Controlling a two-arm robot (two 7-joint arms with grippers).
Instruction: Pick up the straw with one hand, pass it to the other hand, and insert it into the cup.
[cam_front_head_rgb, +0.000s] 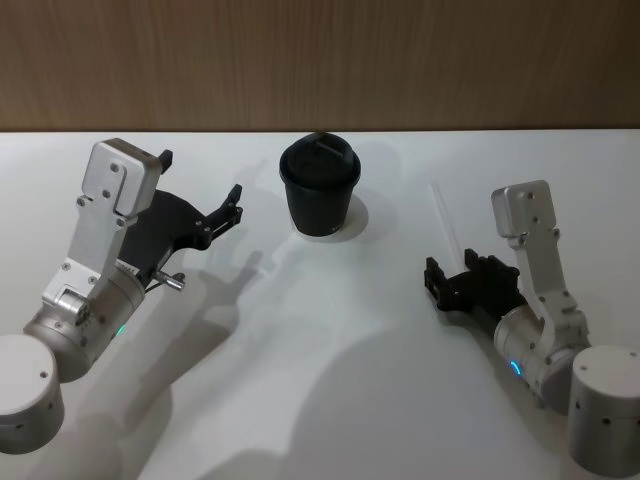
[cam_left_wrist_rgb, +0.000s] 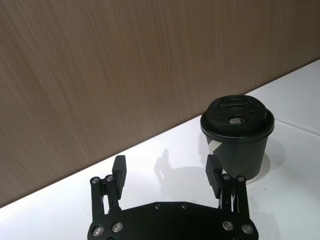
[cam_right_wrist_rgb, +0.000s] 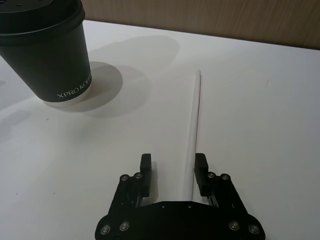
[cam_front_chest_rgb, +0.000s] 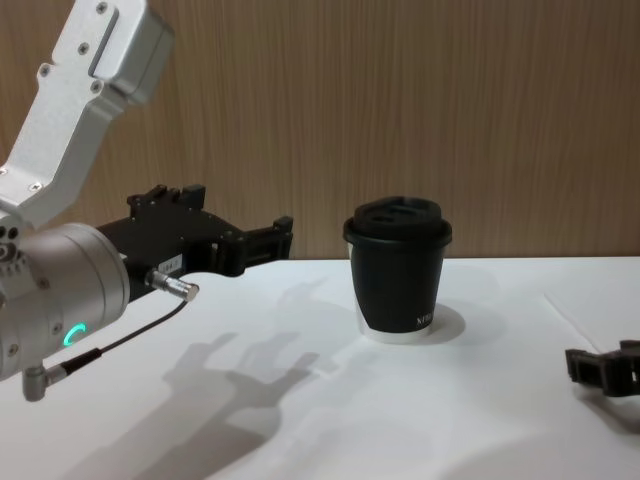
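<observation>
At lower right of the head view, the right gripper (cam_front_head_rgb: 460, 270) with fingers (cam_right_wrist_rgb: 201, 166) apart astride the straw (cam_right_wrist_rgb: 193, 125) on the counter (cam_front_head_rgb: 330, 360), frame-right of the cup (cam_front_head_rgb: 320, 185). Pickup stage, likely; next, closing squarely. Upper left, left gripper (cam_front_head_rgb: 200, 185) idle, fingers apart
</observation>
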